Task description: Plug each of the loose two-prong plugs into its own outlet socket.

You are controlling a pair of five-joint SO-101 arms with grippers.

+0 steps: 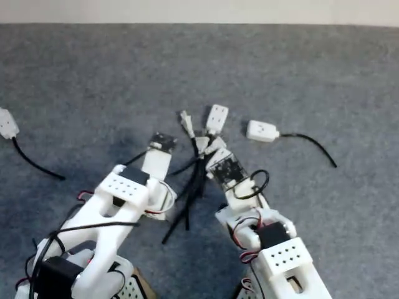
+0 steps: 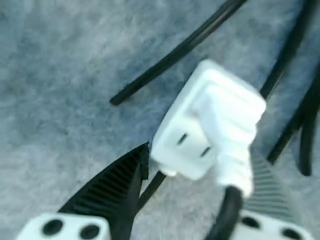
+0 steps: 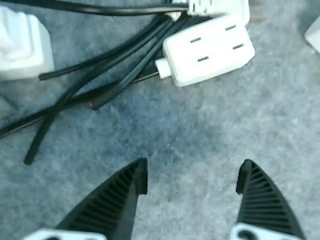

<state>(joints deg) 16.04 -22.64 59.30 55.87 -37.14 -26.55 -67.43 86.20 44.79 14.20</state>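
My left gripper (image 2: 200, 152) is closing on a white outlet block (image 2: 190, 135) that has a white plug (image 2: 227, 120) in one socket and a free pair of slots beside it. The plug's black cord (image 2: 227, 215) runs back between the fingers. In the high view this block (image 1: 185, 121) sits at the left arm's tip. My right gripper (image 3: 192, 177) hangs open over bare carpet, short of a white double outlet (image 3: 205, 47), which is also visible from above (image 1: 216, 117). Black cords (image 3: 100, 70) lie beside it.
Another white outlet (image 1: 262, 131) with a black cord lies to the right of the cluster. A further white outlet (image 1: 6, 123) lies at the far left edge. Tangled black cords (image 1: 190, 193) run between the two arms. Grey carpet (image 1: 93, 75) covers the table.
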